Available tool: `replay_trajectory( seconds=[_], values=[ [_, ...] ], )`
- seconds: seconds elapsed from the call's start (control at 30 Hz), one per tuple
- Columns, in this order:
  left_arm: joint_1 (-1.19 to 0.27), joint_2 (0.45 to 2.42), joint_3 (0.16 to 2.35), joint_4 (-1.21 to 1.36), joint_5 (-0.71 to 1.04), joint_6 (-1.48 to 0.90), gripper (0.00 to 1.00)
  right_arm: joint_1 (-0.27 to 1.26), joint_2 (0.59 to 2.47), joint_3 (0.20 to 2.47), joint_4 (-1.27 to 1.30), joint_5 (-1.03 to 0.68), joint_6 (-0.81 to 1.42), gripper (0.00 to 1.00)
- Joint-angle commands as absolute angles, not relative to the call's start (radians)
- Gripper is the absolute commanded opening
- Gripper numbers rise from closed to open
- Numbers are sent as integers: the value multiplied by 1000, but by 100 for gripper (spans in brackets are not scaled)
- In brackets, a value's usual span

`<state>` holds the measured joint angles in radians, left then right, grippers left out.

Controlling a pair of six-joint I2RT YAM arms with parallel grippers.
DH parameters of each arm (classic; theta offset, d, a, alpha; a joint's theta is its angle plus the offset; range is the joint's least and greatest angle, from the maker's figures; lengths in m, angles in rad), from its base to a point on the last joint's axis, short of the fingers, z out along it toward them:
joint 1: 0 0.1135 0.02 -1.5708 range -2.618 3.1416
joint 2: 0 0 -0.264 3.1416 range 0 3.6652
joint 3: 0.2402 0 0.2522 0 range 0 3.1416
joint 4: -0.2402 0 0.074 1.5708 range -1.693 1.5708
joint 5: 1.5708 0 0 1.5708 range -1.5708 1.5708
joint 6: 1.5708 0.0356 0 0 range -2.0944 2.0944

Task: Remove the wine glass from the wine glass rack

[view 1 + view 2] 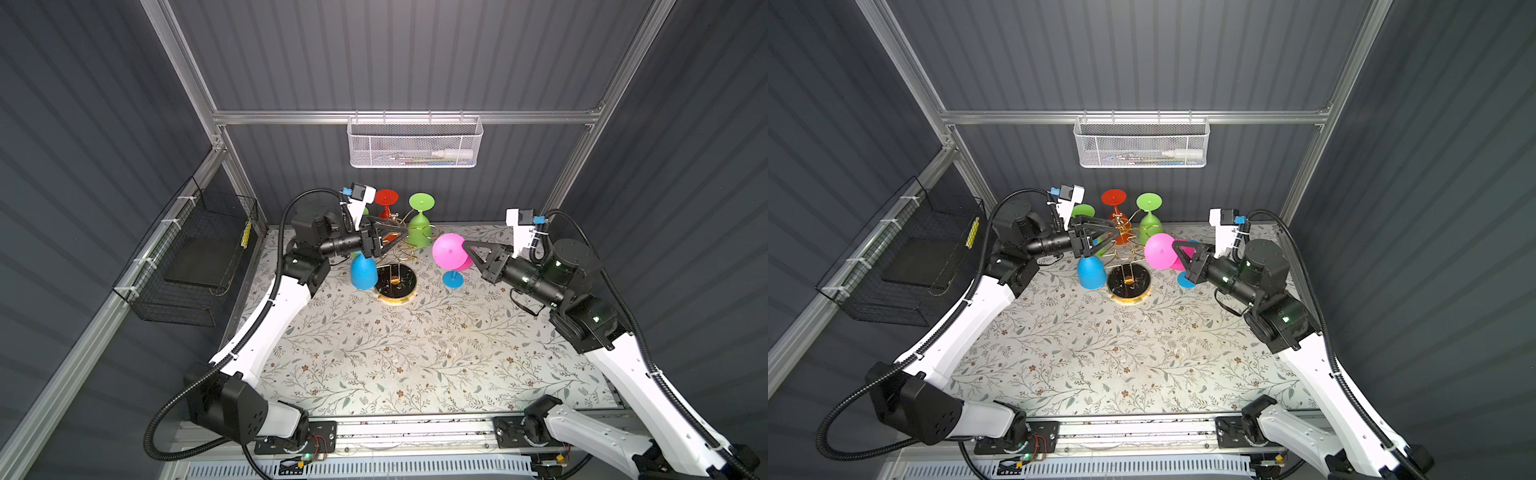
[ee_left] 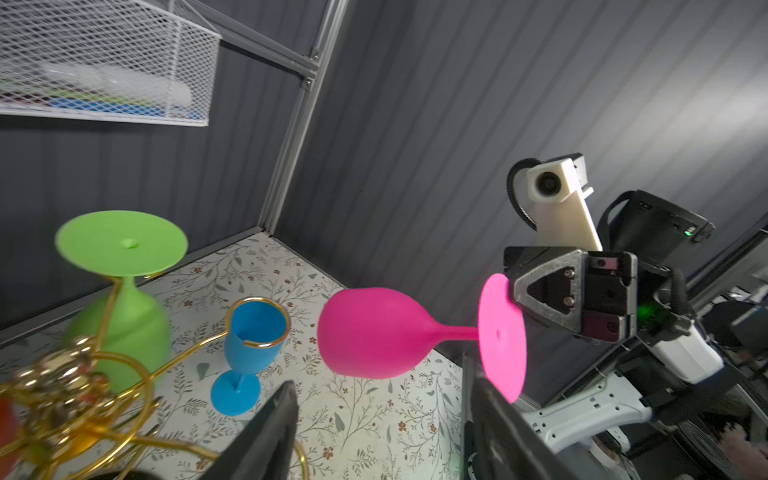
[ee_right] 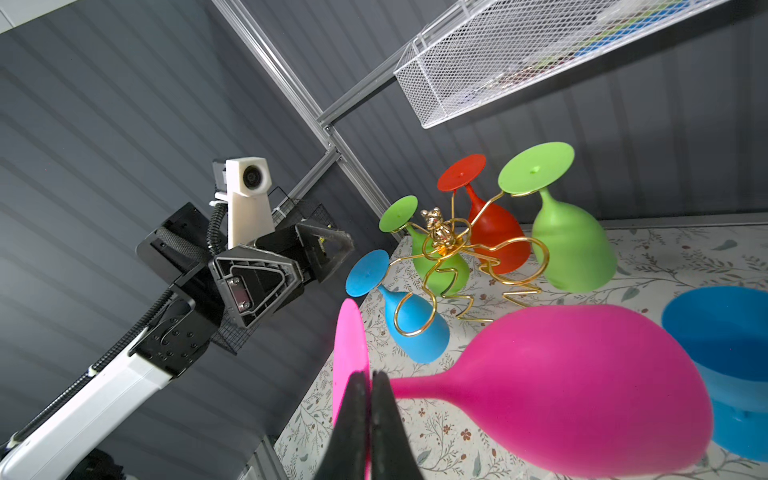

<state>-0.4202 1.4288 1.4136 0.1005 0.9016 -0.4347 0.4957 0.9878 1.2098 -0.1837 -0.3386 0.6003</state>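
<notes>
Your right claw pinches the pink wine glass clear of the wine glass rack; left claw gapes empty. Passing it to the left claw looks next.

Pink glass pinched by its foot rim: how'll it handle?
Opaque pink glass looks plastic: probably light, not fragile. Right gripper holds only the foot rim, bowl sticking out sideways, so it may pivot. Laid down, the round bowl would likely roll.

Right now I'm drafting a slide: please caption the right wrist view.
Right pincer shut on the foot of the pink wine glass, held sideways, free of the gold wine glass rack.
</notes>
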Motion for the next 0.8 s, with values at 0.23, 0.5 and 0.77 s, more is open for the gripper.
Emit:
replay_trajectory(
  seconds=[0.23,0.5,0.77],
  values=[
    [-520,1502,1518,147,1033,-457,66,492,1030,1295,-132,-429,561,0],
    [-548,1544,1526,207,1090,-518,60,492,1042,1296,-114,-439,565,0],
    [-567,1570,1537,229,1125,-554,46,492,1052,1298,-114,-440,562,0]
  ],
)
